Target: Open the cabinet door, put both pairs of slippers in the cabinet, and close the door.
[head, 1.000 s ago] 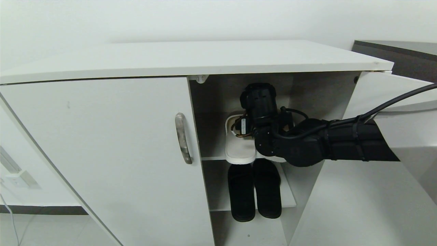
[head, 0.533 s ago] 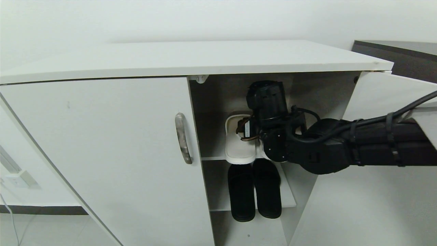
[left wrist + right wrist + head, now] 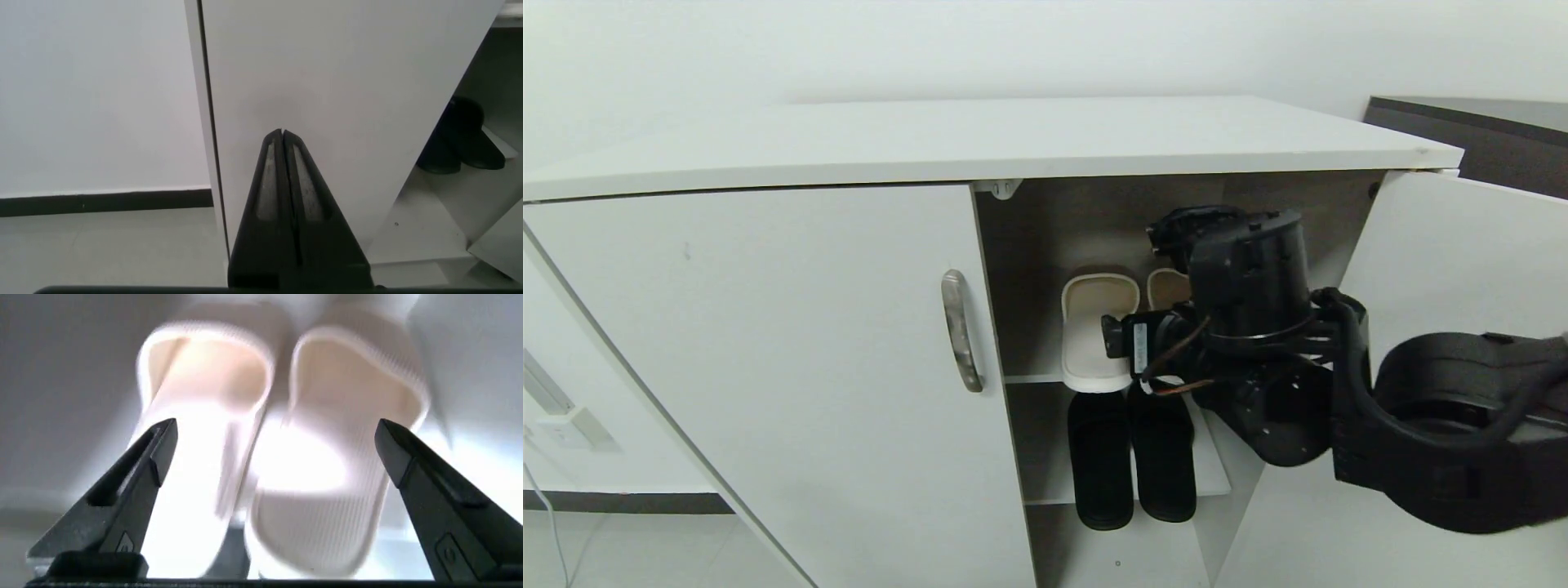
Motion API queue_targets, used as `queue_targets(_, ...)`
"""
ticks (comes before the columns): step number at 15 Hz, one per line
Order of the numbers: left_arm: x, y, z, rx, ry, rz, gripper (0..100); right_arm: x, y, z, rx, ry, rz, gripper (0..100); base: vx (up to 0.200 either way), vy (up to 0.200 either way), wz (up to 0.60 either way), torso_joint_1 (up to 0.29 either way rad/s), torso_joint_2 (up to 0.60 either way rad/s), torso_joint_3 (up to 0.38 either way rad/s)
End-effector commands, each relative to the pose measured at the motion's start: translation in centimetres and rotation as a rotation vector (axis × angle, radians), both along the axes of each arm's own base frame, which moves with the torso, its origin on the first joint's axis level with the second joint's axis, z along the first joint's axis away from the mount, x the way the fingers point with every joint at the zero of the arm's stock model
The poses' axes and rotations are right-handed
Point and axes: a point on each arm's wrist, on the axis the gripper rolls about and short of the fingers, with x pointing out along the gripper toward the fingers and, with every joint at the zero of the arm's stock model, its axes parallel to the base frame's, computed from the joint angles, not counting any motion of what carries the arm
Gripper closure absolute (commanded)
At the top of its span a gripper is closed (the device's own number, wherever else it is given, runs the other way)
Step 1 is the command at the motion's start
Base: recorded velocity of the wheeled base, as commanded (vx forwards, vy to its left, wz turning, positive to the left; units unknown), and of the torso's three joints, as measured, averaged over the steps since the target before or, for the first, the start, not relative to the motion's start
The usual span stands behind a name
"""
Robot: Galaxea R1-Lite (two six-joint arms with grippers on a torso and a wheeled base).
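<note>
Both pairs already lie inside the cabinet (image 3: pixel 980 139). The white slippers (image 3: pixel 1094 327) are on the upper shelf (image 3: pixel 1029 378) and the black slippers (image 3: pixel 1131 457) on the lower shelf (image 3: pixel 1217 482). Each pair lies side by side with its long axis running from the front to the back. The heels of both pairs come to the front edge of their shelf, and those of the black pair seem to stand a little over it.

The right gripper (image 3: pixel 276 433) has its fingers wide apart and holds nothing. In the right wrist view the white pair lies beyond the fingers, apart from them.

We judge that only the closing is left, and it turns on one relation. The open door (image 3: pixel 1462 269) hangs at the right side of the opening, swung out toward us. The right arm (image 3: pixel 1421 425) stands between this door and the shelves, so it is in the way of the door. We think the arm must first come out and go around to the outer face of the door before it pushes.

The right arm is clearly the nearer one. The left gripper (image 3: pixel 282 135), its fingers pressed together, is low before the closed left door (image 3: pixel 768 367), well apart from the open one
</note>
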Motion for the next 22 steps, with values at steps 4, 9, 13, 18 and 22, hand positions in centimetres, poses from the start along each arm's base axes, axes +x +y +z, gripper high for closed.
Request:
queue_targets(4, 0.0, 0.0, 0.0, 0.0, 0.001, -0.001, 100, -3.4, -2.7, -0.9, 0.053, -0.005, 0.16, 100, 0.0, 0.0, 0.0, 0.0, 0.0, 0.0)
queue_targets(9, 0.0, 0.0, 0.0, 0.0, 0.003, -0.003, 100, -5.1, -3.5, -1.3, 0.058, -0.011, 0.251, 100, 0.0, 0.0, 0.0, 0.0, 0.0, 0.0)
queue_targets(13, 0.0, 0.0, 0.0, 0.0, 0.001, -0.004, 100, -5.6, -3.1, -2.0, 0.028, -0.002, 0.269, 100, 0.0, 0.0, 0.0, 0.0, 0.0, 0.0)
queue_targets(18, 0.0, 0.0, 0.0, 0.0, 0.003, -0.004, 100, -5.9, -2.9, -2.6, 0.012, 0.012, 0.283, 100, -0.08, 0.0, 0.0, 0.001, 0.0, 0.001)
queue_targets(22, 0.0, 0.0, 0.0, 0.0, 0.001, -0.004, 100, -5.9, -2.6, -3.1, 0.002, 0.024, 0.287, 100, -0.2, 0.0, 0.0, 0.001, 0.0, 0.0)
